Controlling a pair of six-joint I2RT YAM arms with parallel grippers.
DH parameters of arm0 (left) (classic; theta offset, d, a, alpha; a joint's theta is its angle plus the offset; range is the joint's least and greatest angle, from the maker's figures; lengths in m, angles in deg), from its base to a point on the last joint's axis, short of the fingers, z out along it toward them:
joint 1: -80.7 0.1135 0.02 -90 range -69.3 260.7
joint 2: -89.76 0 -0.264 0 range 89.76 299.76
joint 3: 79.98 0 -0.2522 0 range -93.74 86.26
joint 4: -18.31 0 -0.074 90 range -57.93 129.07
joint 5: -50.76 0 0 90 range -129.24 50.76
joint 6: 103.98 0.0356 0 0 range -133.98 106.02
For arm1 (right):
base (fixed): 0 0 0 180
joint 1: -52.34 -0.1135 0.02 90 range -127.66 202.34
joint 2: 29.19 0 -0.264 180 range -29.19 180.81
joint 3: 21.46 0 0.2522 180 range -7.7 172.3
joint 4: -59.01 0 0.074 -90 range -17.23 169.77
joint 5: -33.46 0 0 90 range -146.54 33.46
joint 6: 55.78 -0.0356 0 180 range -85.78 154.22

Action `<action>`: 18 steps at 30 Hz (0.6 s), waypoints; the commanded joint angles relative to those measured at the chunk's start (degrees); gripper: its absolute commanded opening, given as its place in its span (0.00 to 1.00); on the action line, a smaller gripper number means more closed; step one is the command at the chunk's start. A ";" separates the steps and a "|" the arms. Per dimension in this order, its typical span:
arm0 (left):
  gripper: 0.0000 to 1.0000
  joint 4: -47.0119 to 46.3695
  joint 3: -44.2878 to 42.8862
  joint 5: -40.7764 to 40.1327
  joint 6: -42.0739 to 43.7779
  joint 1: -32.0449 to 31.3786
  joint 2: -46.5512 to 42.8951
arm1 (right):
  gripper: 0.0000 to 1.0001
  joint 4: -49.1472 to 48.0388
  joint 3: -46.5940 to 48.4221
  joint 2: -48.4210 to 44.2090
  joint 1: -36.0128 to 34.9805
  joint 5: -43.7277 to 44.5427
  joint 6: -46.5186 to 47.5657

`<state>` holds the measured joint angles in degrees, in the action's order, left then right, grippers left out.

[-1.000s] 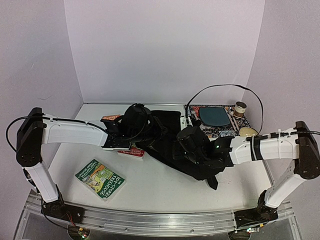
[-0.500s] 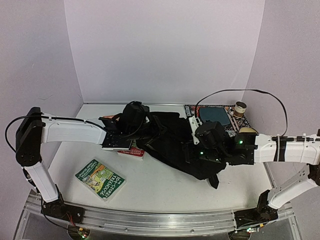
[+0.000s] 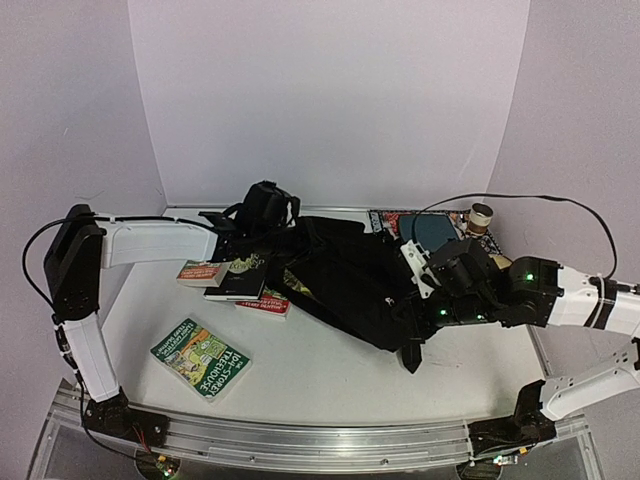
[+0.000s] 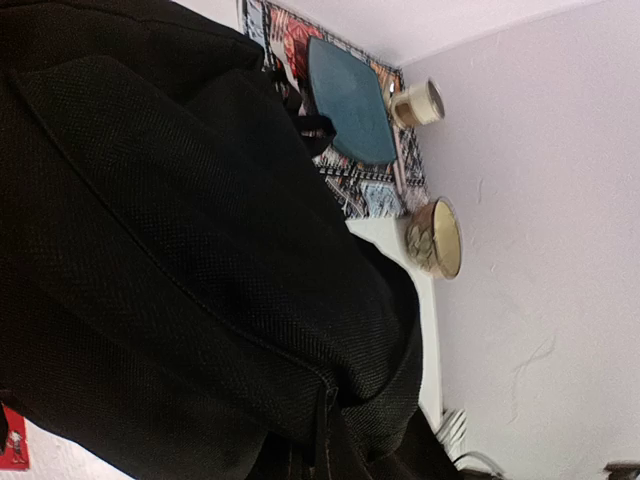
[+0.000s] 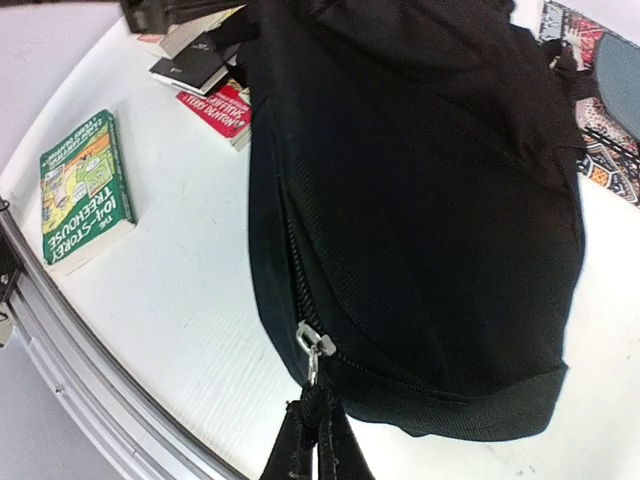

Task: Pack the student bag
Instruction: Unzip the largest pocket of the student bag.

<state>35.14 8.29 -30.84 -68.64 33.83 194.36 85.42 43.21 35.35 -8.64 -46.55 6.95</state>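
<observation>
Centre of the smooth white tabletop [image 3: 320, 390]: large soft black woven-fabric student bag [image 3: 350, 280] [image 4: 180, 260] [image 5: 420, 170], slumped on its side, fine mesh weave, rounded padded corners, one loose black webbing strap [image 3: 410, 355] trailing off the near edge. Zip seam partly open along the visible stretch; contents hidden.

Right end of the bag: right gripper [image 3: 425, 300], pressed fully together, pinching the black woven pull tab [image 5: 312, 430] fixed to the small metal zip slider [image 5: 310, 342].

Far left edge of the bag: left gripper [image 3: 278, 228], likewise closed to its limit; fingers lost against the black cloth, any hold on the fabric impossible to tell.

Just left of the bag: three flat overlapping paperbacks, orange-red cover [image 3: 200, 272], matt black cover [image 3: 238, 288] [image 5: 190, 70], glossy red cover [image 3: 265, 304] [image 5: 218, 108]. Well apart, nearer the front: glossy green paperback [image 3: 200, 358] [image 5: 78, 192], cartoon cover, white lettering.

Back right corner: flat rectangular mat with busy multicoloured print [image 3: 478, 243] [image 4: 345, 190], bearing a matt teal rounded pad [image 3: 430, 230] [image 4: 350, 100]; beside it a small brown-and-white roll [image 3: 481, 215] [image 4: 420, 103] and a shallow round tan bowl [image 4: 437, 238].

Surround: plain pale lilac walls [image 3: 320, 100] on three sides; ribbed aluminium rail [image 3: 300, 442] along the near edge.
</observation>
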 commanded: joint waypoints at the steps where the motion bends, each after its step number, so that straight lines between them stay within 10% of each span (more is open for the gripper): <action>1: 0.00 7.28 -9.80 -1.44 12.15 5.19 5.16 | 0.00 7.06 0.59 1.50 -0.55 -11.10 3.21; 6: 0.07 13.57 -15.43 0.40 17.67 5.21 7.92 | 0.00 -2.73 1.83 7.37 -0.62 -17.35 3.82; 18: 0.73 14.68 4.23 -4.55 7.35 4.54 -10.49 | 0.00 -19.06 9.67 24.29 -0.63 -15.23 2.94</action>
<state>50.19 6.77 -31.67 -56.97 39.08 194.29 71.78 48.00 56.62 -8.90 -60.67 9.97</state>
